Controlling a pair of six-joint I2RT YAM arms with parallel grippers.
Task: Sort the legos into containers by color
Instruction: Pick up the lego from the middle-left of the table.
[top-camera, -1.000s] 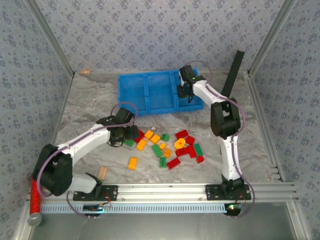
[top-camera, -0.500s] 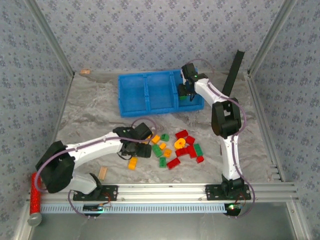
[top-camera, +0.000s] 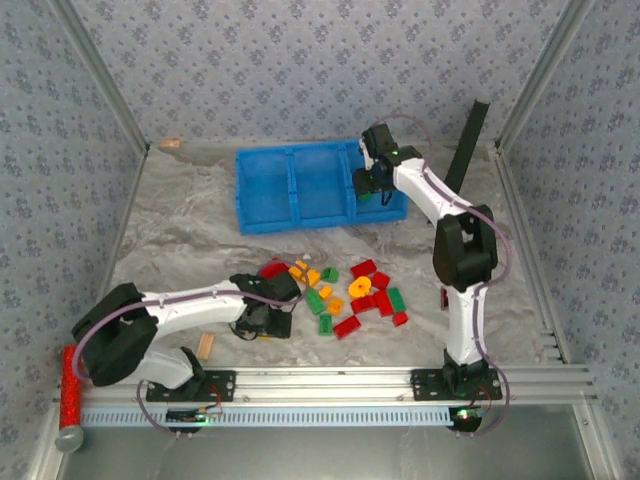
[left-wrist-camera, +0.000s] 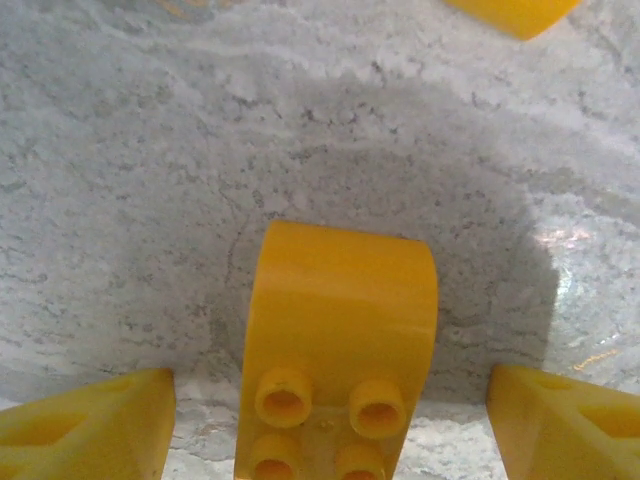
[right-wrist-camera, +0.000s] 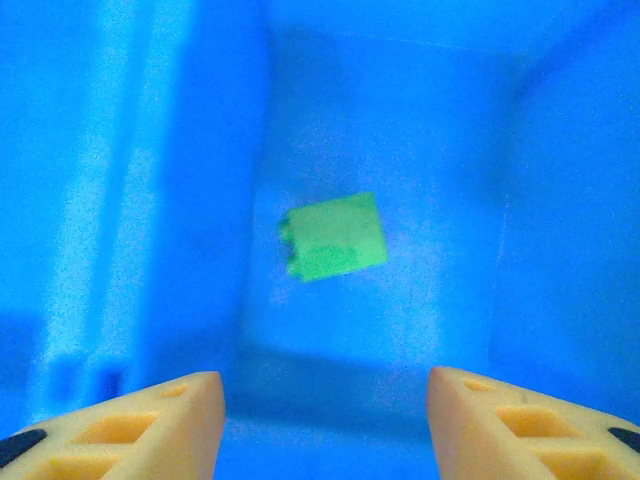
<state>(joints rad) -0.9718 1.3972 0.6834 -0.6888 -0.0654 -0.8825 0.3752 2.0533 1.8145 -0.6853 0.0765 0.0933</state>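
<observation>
- Hovering low over the desk (top-camera: 170, 235), the left tool (top-camera: 266, 322) points down at the near-left edge of the scattered legos (top-camera: 340, 295).
- Its two yellow fingers (left-wrist-camera: 90, 425) stand wide apart, one on each side of a yellow-orange brick (left-wrist-camera: 340, 320). Bare desk shows between each finger and the brick, so this tool grips nothing.
- That brick lies flat on the desk with its studs toward the bottom of the left wrist view and its smooth curved end pointing away. A second yellow-orange piece (left-wrist-camera: 510, 12) peeks in at the top edge.
- The right tool (top-camera: 367, 186) hangs over the right-hand compartment of the blue bin (top-camera: 243, 195), which sits at the far side of the desk.
- Its fingertips (right-wrist-camera: 140, 425) are spread wide too, with nothing between them.
- Below them a single green brick (right-wrist-camera: 333, 237) rests on the floor of that compartment, slightly turned, near the divider (right-wrist-camera: 190, 160).
- The other legos lie loose mid-desk between the arms: red bricks (top-camera: 363, 268) mostly to the right, green bricks (top-camera: 316, 300) in the middle, yellow-orange ones (top-camera: 313, 277) to the left, and a round yellow piece (top-camera: 360, 288) among the red.
- One red brick (top-camera: 272, 269) sits just beyond the left tool.
- A tan wooden block (top-camera: 205, 345) lies near the left arm's base, and a long red cylinder (top-camera: 68, 398) lies at the near-left corner.
</observation>
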